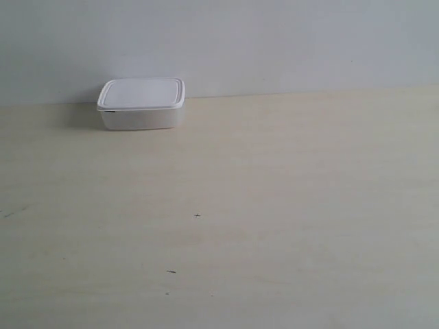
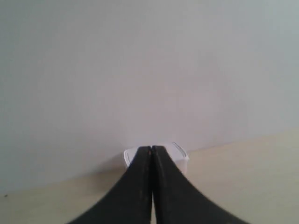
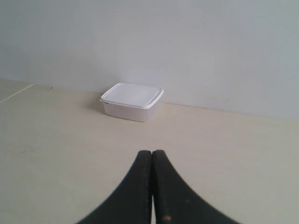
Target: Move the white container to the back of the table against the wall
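At back of bench [image 1: 288,205], white container [image 1: 141,103] sits with lid on, rear edge at foot of wall [image 1: 274,41]; touching or hairline gap, cannot tell. Judge task as good as done, so nothing for me to hold: my left pincer [image 2: 152,148] closed, empty, pointing at container; my right pincer [image 3: 152,152] closed, empty, well short of it. Exterior view shows no arm; only wrist views show pincers. Right wrist view shows whole container; left hides most behind pincer

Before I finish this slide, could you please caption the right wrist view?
Shut right gripper over the table, facing the lidded white container set near the wall.
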You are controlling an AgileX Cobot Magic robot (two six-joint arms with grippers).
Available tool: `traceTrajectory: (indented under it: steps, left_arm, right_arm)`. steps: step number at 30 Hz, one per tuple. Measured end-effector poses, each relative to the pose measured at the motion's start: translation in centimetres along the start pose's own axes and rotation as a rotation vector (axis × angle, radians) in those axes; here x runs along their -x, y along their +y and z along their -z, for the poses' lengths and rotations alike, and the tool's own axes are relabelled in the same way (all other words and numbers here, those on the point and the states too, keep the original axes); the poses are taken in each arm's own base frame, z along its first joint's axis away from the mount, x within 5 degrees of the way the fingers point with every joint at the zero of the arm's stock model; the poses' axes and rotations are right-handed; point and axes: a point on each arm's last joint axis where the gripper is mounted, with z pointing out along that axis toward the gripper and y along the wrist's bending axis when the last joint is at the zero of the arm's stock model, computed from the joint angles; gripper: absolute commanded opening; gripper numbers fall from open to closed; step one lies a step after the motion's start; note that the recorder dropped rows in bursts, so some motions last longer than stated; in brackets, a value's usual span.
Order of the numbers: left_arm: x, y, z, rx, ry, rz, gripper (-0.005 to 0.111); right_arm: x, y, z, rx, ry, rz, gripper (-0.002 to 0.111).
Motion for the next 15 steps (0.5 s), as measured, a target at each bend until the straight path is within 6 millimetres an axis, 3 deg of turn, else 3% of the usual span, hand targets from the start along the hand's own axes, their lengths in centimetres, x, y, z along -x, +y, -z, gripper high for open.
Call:
traceTrajectory:
  steps: [2, 5, 7, 11, 15]
  left_arm:
    - [-1.3, 0.0, -0.4, 0.007, 0.047, -0.017, 0.0]
    - [-3.7, 0.6, -1.1, 0.114, 0.015, -0.212, 0.0]
    - [-5.0, 0.8, -1.4, 0.155, 0.034, -0.251, 0.0]
    - [-8.4, 1.2, -1.9, 0.222, 0.108, -0.187, 0.0]
    - [-10.9, 1.1, -2.1, 0.224, 0.162, -0.146, 0.0]
  right_arm:
    - [-1.1, -0.1, 0.6, -0.001, -0.01, 0.0, 0.0]
    - [-3.4, -1.1, 1.8, -0.094, -0.011, -0.023, 0.0]
    - [-4.3, -1.6, 2.2, -0.162, -0.016, -0.038, 0.0]
    - [-6.3, -2.9, 3.3, -0.363, -0.094, -0.076, 0.0]
    - [-7.4, -3.1, 3.7, -0.423, -0.19, -0.07, 0.0]
